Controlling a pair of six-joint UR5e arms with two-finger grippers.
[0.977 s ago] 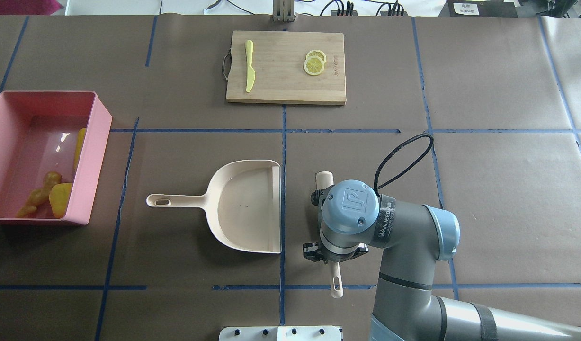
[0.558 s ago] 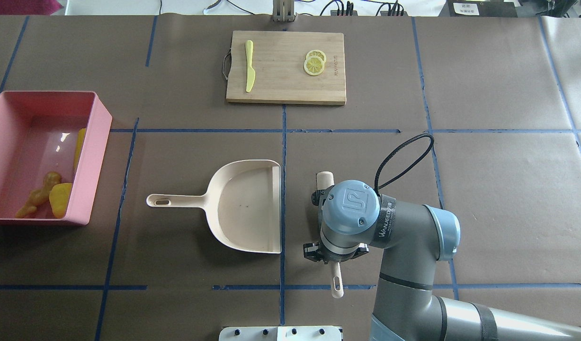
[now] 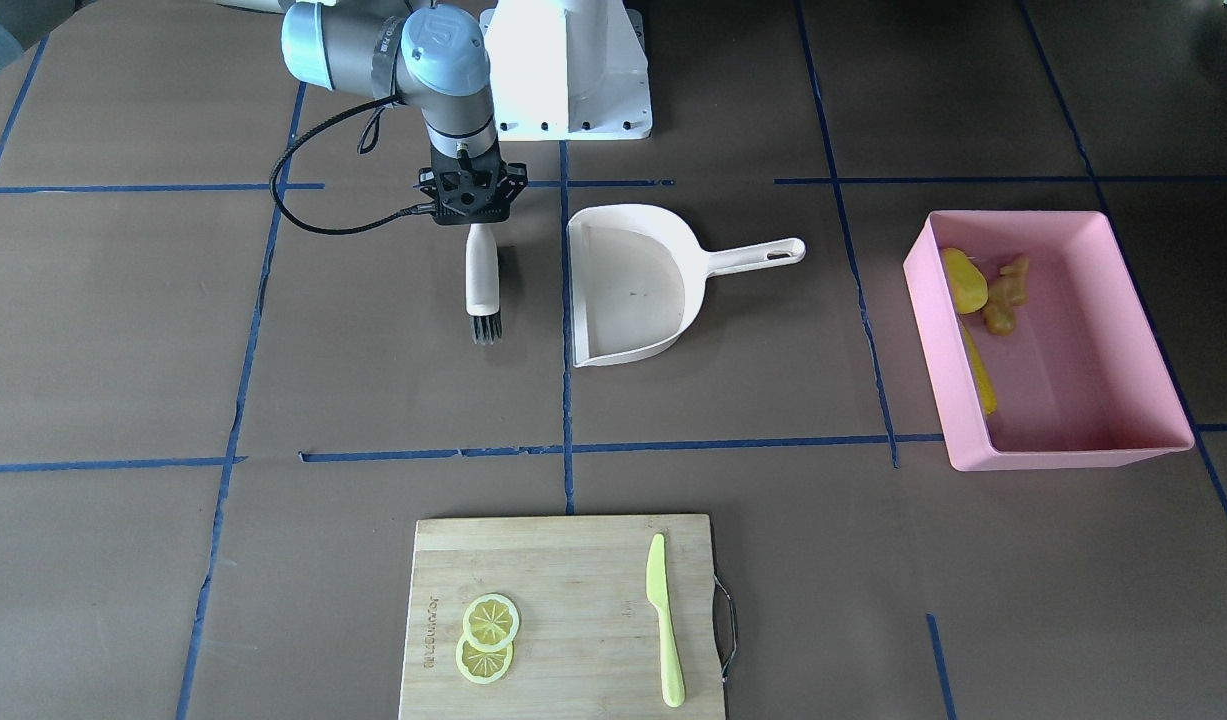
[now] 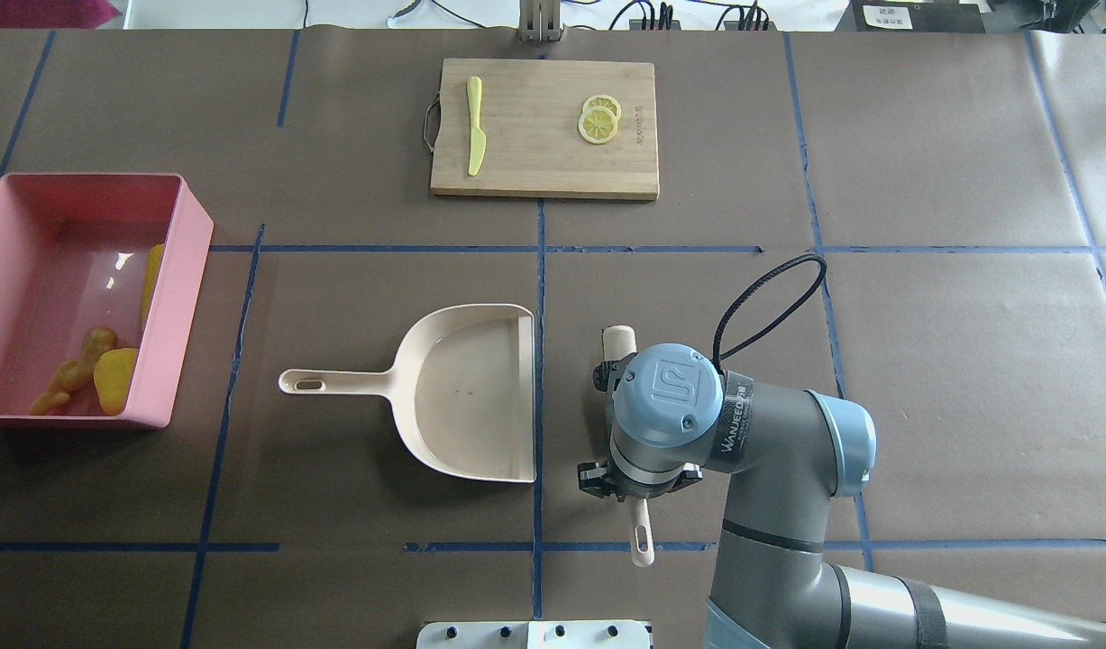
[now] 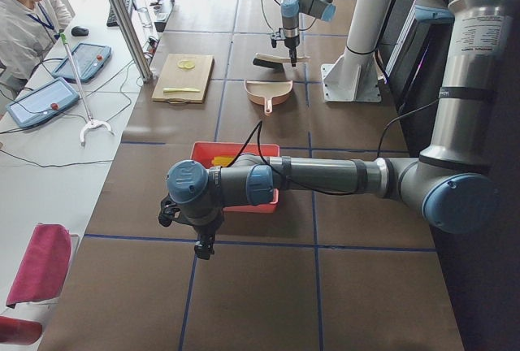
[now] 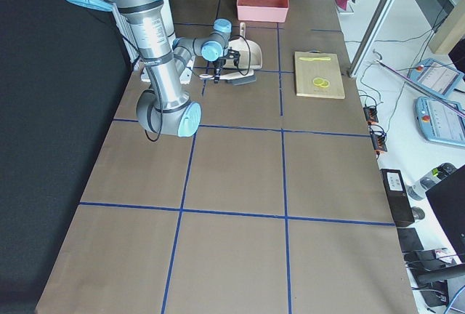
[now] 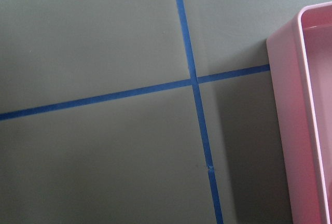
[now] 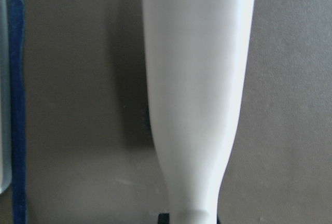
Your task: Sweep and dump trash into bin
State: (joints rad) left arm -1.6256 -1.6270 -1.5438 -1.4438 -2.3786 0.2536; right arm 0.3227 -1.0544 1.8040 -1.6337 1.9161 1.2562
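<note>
The trash lies inside the pink bin [image 4: 172, 351] at the table's left end: a long corn cob [image 4: 150, 284], a lumpy yellow vegetable [image 4: 115, 379] and a tan-orange ginger root [image 4: 75, 370]. My right gripper [image 4: 640, 487] is low over the cream brush [image 3: 481, 275], which points away from me just right of the empty cream dustpan [image 4: 467, 397]. In the right wrist view the brush handle [image 8: 197, 79] fills the frame and dark tips hug its narrow end, so the gripper looks shut on it. My left gripper [image 5: 203, 249] hangs beyond the bin's outer side; it is empty, but I cannot tell whether it is open or closed.
A wooden cutting board [image 4: 543, 171] lies at the far middle with a lime-green knife [image 4: 474, 126] and two lemon slices [image 4: 598, 120]. The left wrist view shows the bin's wall [image 7: 290, 130] and blue tape lines on brown paper.
</note>
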